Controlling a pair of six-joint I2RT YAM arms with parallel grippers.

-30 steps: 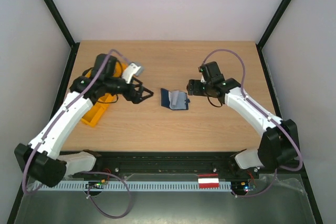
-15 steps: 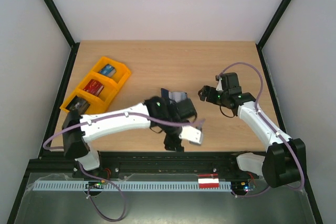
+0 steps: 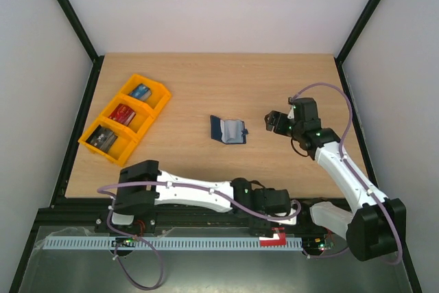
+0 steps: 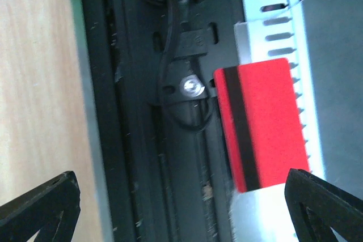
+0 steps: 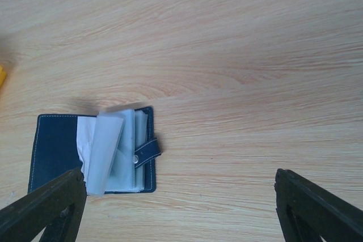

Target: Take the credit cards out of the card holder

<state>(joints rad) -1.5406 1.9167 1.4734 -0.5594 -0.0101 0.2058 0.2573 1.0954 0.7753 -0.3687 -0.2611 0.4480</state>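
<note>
Navy holder (image 3: pixel 228 130): lies open near the bench's middle, pale sleeves (image 5: pixel 113 151) fanned up, snap tab (image 5: pixel 146 152) hanging off its right side.
State of cards: we see none lying loose on the bench. We cannot tell whether any sit inside the sleeves.
Right gripper (image 3: pixel 273 120): jaws spread wide, holding nothing, poised just to the right of the holder and apart from it.
Left gripper (image 4: pixel 180 185): as wide as it goes and empty, out past the bench's near edge over the black frame.
Red card (image 4: pixel 261 128): black-striped, flat on the slotted rail (image 4: pixel 272 32) beneath the left gripper and untouched. We cannot say that it came from the holder.
Tray (image 3: pixel 167 94): orange, by the bench's left edge, with a small item in each of its three compartments, all too small for us to name.
Step in hand: we judge this the left gripper's move down to the red card. Neither gripper has hold of anything, and the right one is the better placed to go to the holder.
Next move calls for: the left gripper to close on the red card. For any pull from the sleeves, the light holder will likely need pinning by its cover, or it may slide or lift with the card. For that the left gripper would have to come across to the bench's middle.
</note>
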